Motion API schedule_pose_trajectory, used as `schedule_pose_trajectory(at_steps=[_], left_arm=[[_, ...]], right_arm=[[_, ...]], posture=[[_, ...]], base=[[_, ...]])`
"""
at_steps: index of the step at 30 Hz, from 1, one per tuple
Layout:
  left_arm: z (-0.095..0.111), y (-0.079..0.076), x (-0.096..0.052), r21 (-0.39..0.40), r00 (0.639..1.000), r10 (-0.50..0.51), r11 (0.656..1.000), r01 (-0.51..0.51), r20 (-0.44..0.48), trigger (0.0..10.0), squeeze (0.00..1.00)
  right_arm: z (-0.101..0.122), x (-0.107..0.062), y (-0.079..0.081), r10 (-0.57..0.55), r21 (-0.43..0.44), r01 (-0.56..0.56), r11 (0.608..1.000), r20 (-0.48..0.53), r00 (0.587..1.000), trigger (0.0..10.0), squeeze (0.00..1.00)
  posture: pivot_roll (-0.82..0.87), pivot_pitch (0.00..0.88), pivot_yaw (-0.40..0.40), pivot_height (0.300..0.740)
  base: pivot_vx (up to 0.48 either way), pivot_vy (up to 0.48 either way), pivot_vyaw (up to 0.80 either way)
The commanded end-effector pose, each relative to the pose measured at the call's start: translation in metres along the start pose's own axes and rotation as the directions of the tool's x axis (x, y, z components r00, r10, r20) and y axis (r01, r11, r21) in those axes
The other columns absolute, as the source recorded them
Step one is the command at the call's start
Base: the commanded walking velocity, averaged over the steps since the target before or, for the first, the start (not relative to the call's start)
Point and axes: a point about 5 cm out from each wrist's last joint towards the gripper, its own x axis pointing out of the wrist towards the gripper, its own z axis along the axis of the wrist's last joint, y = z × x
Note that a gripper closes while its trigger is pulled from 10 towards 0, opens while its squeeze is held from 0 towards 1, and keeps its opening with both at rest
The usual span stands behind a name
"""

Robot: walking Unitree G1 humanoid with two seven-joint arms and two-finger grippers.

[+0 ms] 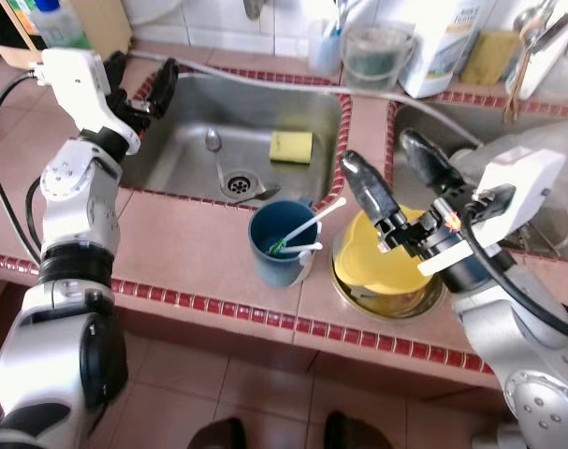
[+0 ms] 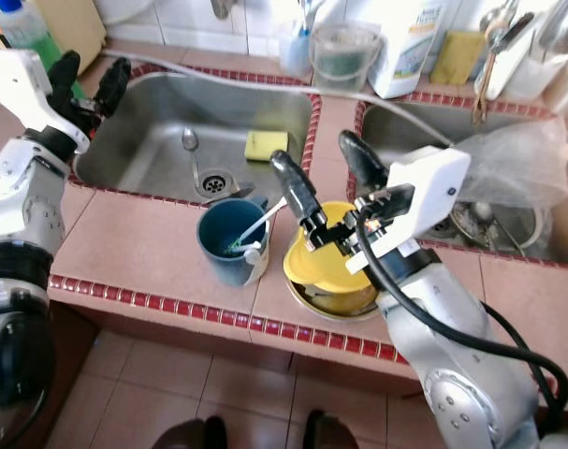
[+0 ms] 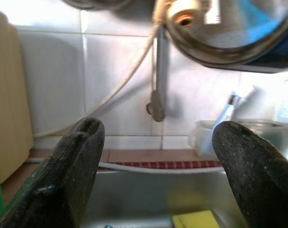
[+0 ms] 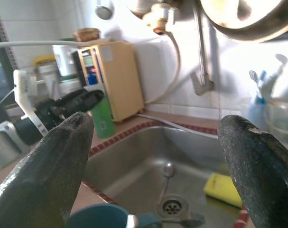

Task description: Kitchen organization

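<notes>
Landmark: steel sink (image 1: 185, 131).

Right gripper (image 1: 396, 182): fingers spread wide, holding nothing, raised over the yellow bowl (image 1: 382, 257) on the tiled counter (image 1: 171, 248) just right of the sink's front corner. Blue cup (image 1: 282, 245) with white utensils stands beside the bowl, at the sink's front rim.

Left gripper (image 1: 143, 84): fingers apart, empty, over the sink's left rim.

Inside the sink: a spoon (image 1: 212, 142) by the drain, a yellow sponge (image 1: 291, 146) toward the right wall. Behind the sink: a white hose (image 1: 265, 84), a clear container (image 1: 375, 56), a tap (image 3: 156, 102).
</notes>
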Motion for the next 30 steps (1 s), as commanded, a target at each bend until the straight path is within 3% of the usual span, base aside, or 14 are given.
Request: schedule_pose_trajectory(at_steps=[1, 9, 21, 23, 30], left_arm=[[0.002, -0.007, -0.009, 0.031, 0.999, -0.033, 0.999, 0.033, -0.001, 10.0, 0.00], [-0.009, -0.021, -0.043, 0.032, 0.995, -0.041, 0.999, 0.044, -0.089, 10.0, 0.00], [-0.018, -0.047, -0.071, 0.068, 0.984, 0.082, 0.995, -0.073, -0.155, 10.0, 0.00], [-0.027, -0.055, -0.081, 0.025, 0.976, 0.120, 0.993, -0.118, -0.182, 10.0, 0.00], [-0.025, -0.075, -0.093, 0.005, 0.978, 0.097, 0.995, -0.097, -0.183, 10.0, 0.00]], right_arm=[[-0.003, -0.003, 0.000, 0.023, -0.005, -0.023, 1.000, -0.010, 1.000, 10.0, 0.00], [-0.013, -0.010, -0.006, 0.005, -0.029, -0.006, 1.000, -0.043, 0.999, 10.0, 0.00], [-0.025, -0.012, -0.012, -0.053, -0.070, 0.049, 0.996, -0.052, 0.997, 10.0, 0.00], [-0.029, -0.013, -0.012, -0.060, -0.071, 0.056, 0.996, -0.055, 0.997, 10.0, 0.00], [-0.034, -0.015, -0.012, -0.086, -0.069, 0.082, 0.994, -0.051, 0.995, 10.0, 0.00]], posture=[[-0.09, 0.115, 0.034, 0.740], [-0.10, 0.098, 0.033, 0.740], [-0.10, 0.079, 0.027, 0.740], [-0.10, 0.080, 0.025, 0.740], [-0.09, 0.086, 0.023, 0.740]], base=[[0.000, 0.000, 0.00], [0.000, 0.000, 0.00], [0.000, 0.000, 0.00], [0.000, 0.000, 0.00], [0.000, 0.000, 0.00]])
